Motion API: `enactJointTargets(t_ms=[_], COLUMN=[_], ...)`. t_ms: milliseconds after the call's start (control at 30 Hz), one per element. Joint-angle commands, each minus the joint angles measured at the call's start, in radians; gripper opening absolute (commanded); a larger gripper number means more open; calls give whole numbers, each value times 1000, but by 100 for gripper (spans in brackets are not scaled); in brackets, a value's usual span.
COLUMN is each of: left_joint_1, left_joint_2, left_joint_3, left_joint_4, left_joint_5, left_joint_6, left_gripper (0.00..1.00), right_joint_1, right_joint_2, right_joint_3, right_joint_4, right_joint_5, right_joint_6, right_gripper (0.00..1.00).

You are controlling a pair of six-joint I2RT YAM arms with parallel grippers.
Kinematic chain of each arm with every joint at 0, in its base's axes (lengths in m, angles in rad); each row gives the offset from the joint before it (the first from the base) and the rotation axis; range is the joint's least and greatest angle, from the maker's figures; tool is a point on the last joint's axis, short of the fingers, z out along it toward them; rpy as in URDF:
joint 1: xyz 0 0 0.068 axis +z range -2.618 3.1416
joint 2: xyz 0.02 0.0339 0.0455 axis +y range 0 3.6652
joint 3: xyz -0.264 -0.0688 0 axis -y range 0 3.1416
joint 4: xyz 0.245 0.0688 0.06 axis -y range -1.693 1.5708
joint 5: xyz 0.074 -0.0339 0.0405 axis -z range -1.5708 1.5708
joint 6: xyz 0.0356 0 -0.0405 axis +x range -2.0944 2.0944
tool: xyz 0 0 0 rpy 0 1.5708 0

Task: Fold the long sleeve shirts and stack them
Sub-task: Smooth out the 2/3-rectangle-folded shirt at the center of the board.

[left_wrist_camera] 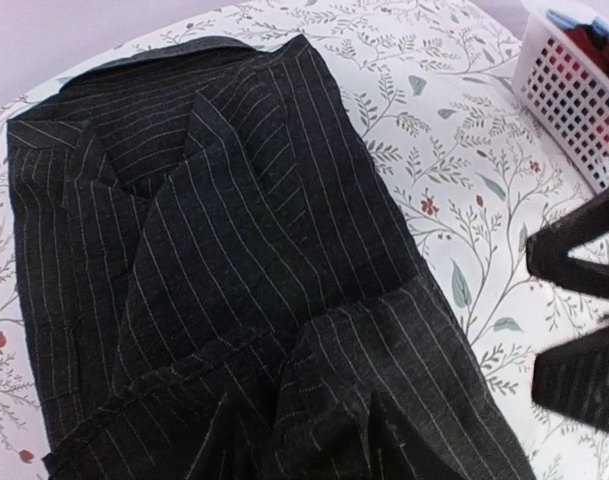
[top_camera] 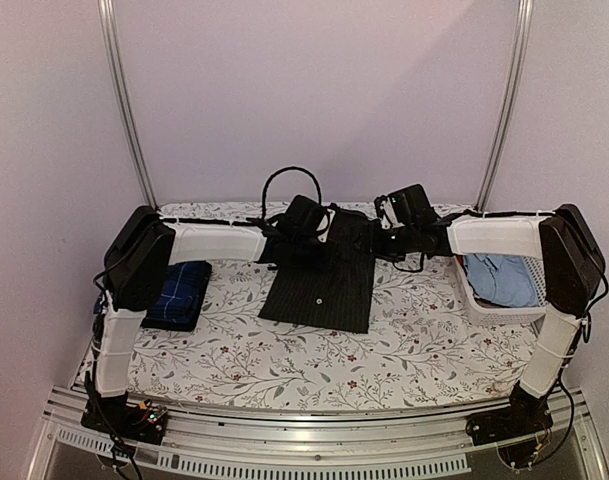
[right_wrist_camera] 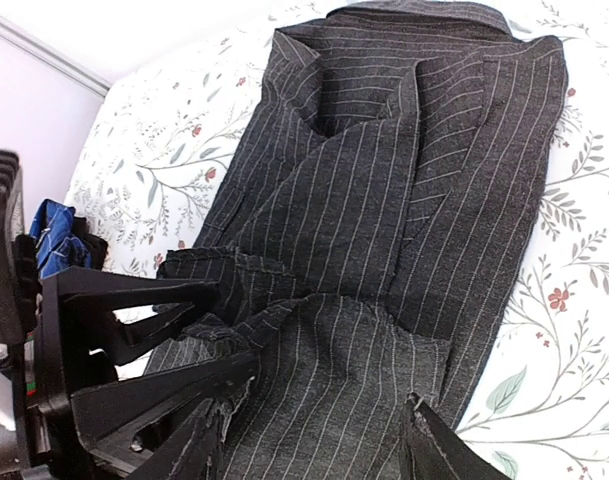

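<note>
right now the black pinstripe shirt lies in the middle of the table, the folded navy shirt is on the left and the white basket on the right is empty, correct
Not quite: the white basket is not empty; the top external view shows light blue cloth in it. The black pinstripe shirt does lie in the middle, the folded navy shirt on the left.

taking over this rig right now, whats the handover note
Left end effector: open, empty, above the black shirt.
Right end effector: open, nothing between its fingers, no clear grip.
Black shirt in the middle, sides folded in; navy shirt folded at left; basket at right holds blue cloth.
Done: navy shirt folded, black shirt narrowed.
To do: fold black shirt end to end, stack on navy shirt.
</note>
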Motion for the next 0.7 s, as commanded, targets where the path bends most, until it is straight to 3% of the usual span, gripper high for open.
enactJointTargets(t_ms=[0,100,333,467,667], left_joint_1=[11,34,127,192,280], left_joint_2=[31,12,-117,-208,-270], left_joint_3=[93,114,30,-119,-314], left_joint_4=[-16,-42,-47,-41,-2], left_joint_5=[39,53,153,220,339], left_joint_6=[-2,-34,-98,-147,-168], left_gripper=[52,67,83,80,66], right_joint_1=[0,0,12,-3,-43], right_joint_2=[-14,-11,50,67,78], right_joint_3=[-16,-20,48,53,0], right_joint_4=[12,32,4,-56,-47], right_joint_5=[-48,-75,-98,-6,-46], right_joint_6=[13,10,-29,-47,-76], right_gripper=[58,58,57,57,52])
